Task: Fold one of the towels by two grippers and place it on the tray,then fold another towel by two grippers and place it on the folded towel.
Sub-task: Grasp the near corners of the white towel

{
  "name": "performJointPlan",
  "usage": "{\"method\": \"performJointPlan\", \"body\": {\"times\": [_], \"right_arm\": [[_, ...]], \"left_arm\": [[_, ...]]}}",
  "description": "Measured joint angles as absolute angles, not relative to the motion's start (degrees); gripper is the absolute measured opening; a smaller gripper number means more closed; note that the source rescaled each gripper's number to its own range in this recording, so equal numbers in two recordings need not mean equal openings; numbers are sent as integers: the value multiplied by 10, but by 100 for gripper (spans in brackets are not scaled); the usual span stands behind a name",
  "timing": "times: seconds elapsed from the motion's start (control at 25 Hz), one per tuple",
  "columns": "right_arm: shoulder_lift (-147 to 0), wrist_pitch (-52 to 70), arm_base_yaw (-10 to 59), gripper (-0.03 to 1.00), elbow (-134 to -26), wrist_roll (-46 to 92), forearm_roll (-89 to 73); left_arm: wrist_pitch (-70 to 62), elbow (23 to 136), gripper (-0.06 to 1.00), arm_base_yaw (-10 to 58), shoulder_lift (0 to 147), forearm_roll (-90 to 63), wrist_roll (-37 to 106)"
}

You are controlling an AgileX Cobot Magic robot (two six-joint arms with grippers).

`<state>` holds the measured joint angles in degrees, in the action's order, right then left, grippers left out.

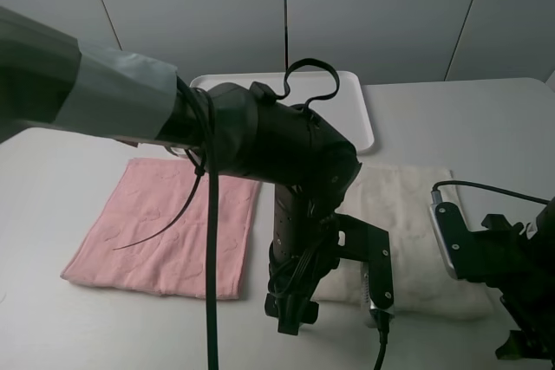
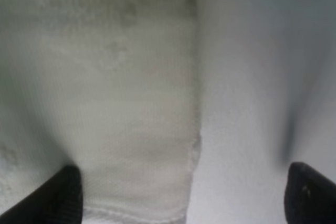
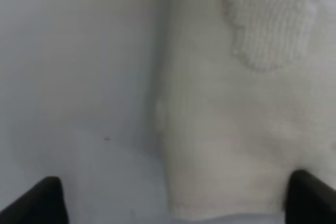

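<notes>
The cream-white towel [image 1: 408, 205] lies flat on the white table, right of centre. My left gripper [image 1: 290, 314] hangs at its front left corner. In the left wrist view that gripper [image 2: 184, 200] is open, with the towel's [image 2: 131, 129] edge and corner between its black fingertips [image 2: 65, 198]. My right gripper [image 1: 525, 344] is low at the towel's front right corner. In the right wrist view it [image 3: 176, 200] stands open astride the towel's [image 3: 236, 129] corner. The pink towel [image 1: 165, 231] lies flat on the left. The white tray [image 1: 347, 110] sits behind, partly hidden by the left arm.
The thick left arm [image 1: 243, 140] reaches in from the left across the tray's front. A black cable [image 1: 211, 266] hangs from it over the pink towel's right edge. Bare table shows to the right of the tray. Grey wall panels stand behind.
</notes>
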<state>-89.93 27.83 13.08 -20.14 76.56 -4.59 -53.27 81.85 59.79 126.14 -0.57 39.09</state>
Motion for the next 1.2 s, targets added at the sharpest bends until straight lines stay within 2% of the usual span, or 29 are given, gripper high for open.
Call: {"method": "performJointPlan", "body": {"times": [0.16,0.72,0.8,1.0,1.08,1.2], "right_arm": [[-907,260,131,60,-201,760,-28],[-922,242,131,53,-205,730,-23],[-923,235,131,44,-205,729,-22],[-926,211,131,5,-208,727,-20],[-926,211,131,1,-208,726,-19],[-926,211,131,0,-208,726,-19]], "left_arm": [[-533,819,100,598,1261,-6,391],[-532,819,100,598,1261,0,377],[-532,819,100,598,1261,0,377],[-532,819,100,598,1261,0,377],[-530,819,100,598,1261,0,377],[-528,819,100,598,1261,0,377]]}}
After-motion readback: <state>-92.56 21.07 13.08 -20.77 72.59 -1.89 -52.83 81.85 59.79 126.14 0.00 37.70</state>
